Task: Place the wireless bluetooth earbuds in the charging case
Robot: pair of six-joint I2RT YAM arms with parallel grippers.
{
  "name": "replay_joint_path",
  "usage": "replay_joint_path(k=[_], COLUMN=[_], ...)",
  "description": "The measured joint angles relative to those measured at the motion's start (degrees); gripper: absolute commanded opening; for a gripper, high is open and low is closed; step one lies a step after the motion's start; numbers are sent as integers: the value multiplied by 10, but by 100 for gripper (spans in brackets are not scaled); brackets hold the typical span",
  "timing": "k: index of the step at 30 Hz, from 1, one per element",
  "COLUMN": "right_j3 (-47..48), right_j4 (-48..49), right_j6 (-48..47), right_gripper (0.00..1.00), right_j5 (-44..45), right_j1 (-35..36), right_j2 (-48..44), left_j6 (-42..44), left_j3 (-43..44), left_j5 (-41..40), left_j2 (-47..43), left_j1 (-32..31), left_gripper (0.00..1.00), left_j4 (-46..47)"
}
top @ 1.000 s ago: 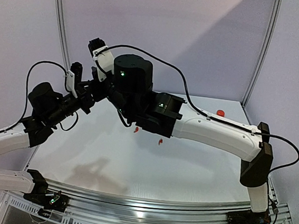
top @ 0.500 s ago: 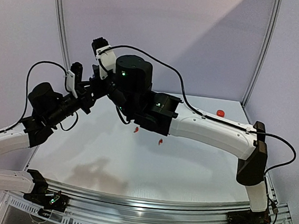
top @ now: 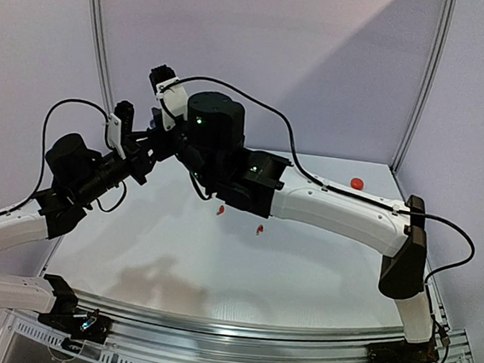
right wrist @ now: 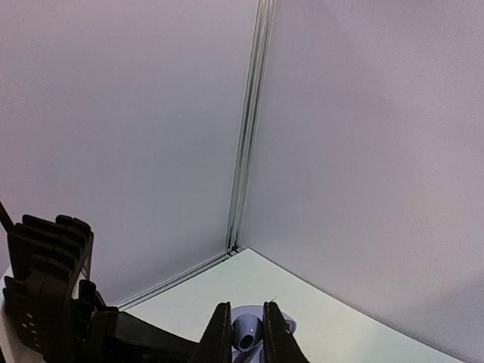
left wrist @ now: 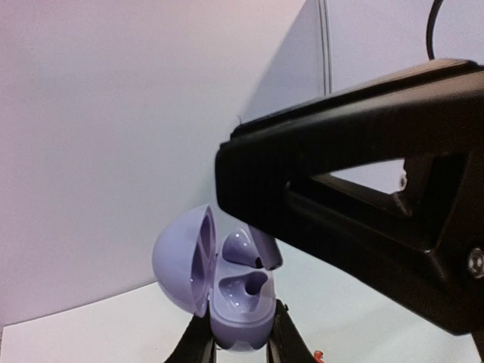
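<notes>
1. The left gripper point(left wrist: 240, 338) is clamped on the lower part of a lilac case point(left wrist: 242, 308). One finger presses each side of it, and it is held up in the air above the table point(top: 216, 269).
2. The case is open. Its lid point(left wrist: 180, 265) is swung to the left in the left wrist view, and two hollows show inside.
3. The near hollow point(left wrist: 246, 286) has nothing in it.
4. At the far hollow sits a lilac earbud point(left wrist: 240, 248). Its round head points towards the lid and its stem goes to the right, against the black finger point(left wrist: 340, 204) of the other arm.
5. The right gripper point(right wrist: 246, 334) is closed on this earbud. In the right wrist view the two fingers stand very near each other with the earbud between them and touching both.
6. I cannot tell if the earbud is fully down in its hollow or only at its edge.
7. In the top view the two arms meet above the far left part of the table, and the right wrist hides the case.
8. Two red earbuds point(top: 220, 211) lie on the table, near each other, under the right arm.
9. A small red round object point(top: 357, 183) lies at the far right edge of the table, well apart from them.
</notes>
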Motion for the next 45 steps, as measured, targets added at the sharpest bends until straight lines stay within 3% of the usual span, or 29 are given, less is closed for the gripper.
replay_joint_path(k=[45], right_j3=[-16], right_j4=[23], right_j6=[-36], right_gripper=[0], right_j5=[3], right_j1=[-7], right_j2=[11], left_j6=[0], left_j3=[0], left_j5=[5], left_j2=[0], left_j1=[0], left_gripper=[0], left_j4=[-3])
